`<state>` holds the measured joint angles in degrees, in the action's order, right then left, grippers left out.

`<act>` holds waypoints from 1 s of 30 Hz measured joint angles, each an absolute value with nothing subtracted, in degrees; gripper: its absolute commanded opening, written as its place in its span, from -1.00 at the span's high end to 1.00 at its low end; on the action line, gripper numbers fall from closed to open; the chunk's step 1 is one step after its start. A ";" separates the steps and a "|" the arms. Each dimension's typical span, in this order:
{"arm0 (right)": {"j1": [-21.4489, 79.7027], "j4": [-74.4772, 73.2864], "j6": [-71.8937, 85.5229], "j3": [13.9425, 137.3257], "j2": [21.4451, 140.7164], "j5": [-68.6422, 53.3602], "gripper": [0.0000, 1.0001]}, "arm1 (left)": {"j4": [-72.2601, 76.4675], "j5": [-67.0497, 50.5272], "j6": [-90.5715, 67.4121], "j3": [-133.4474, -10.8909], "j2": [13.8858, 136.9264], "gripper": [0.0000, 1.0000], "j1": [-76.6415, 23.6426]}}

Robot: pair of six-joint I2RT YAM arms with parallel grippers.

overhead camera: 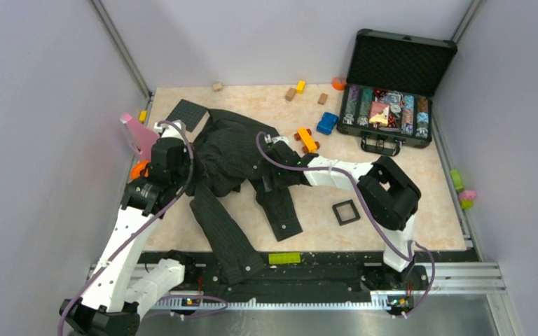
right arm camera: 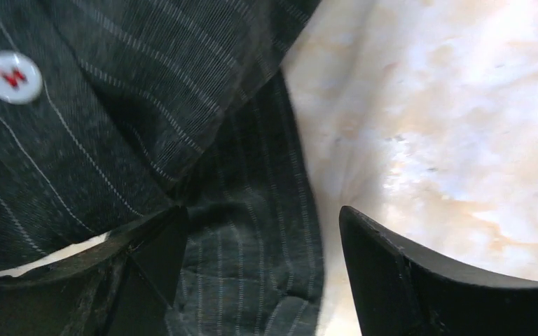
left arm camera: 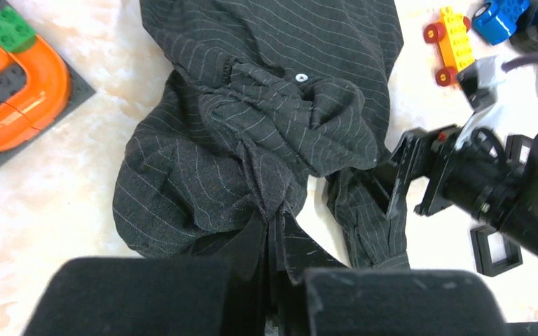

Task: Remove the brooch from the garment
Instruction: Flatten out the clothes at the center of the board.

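Observation:
The garment (overhead camera: 231,157), a dark pinstriped shirt, lies crumpled on the table's left middle, with one sleeve trailing to the near edge. The brooch shows in no view. My left gripper (overhead camera: 184,171) is shut on a fold of the shirt's edge; the left wrist view shows cloth pinched between its jaws (left arm camera: 280,234), the shirt (left arm camera: 266,119) bunched beyond. My right gripper (overhead camera: 270,176) is open and low at the shirt's right edge. In the right wrist view (right arm camera: 259,231) one finger rests on the cloth (right arm camera: 245,210), the other over bare table. A white button (right arm camera: 12,77) shows there.
An open black case of poker chips (overhead camera: 391,105) stands at the back right. An orange toy car (overhead camera: 307,140) and a blue one (overhead camera: 327,123) lie next to the shirt. A black square frame (overhead camera: 345,212) lies by the right arm. A black baseplate (overhead camera: 186,114) lies at the back left.

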<state>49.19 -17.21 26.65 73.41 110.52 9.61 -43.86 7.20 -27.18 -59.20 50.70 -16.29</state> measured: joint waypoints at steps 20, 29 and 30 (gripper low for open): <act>45.58 -27.29 25.10 82.85 104.16 12.99 1.00 | -47.29 6.07 -22.17 -85.06 68.77 1.00 -1.34; 33.21 -37.67 20.23 113.97 96.36 14.48 1.00 | -54.94 4.10 -21.39 -117.34 79.00 1.00 9.34; 32.47 -39.27 19.77 117.51 95.94 15.03 1.00 | -55.96 4.03 -21.19 -120.64 79.75 1.00 10.33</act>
<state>32.47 -39.27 19.77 117.51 95.94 15.03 -55.96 4.03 -21.19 -120.64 79.75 10.33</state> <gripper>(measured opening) 0.014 0.012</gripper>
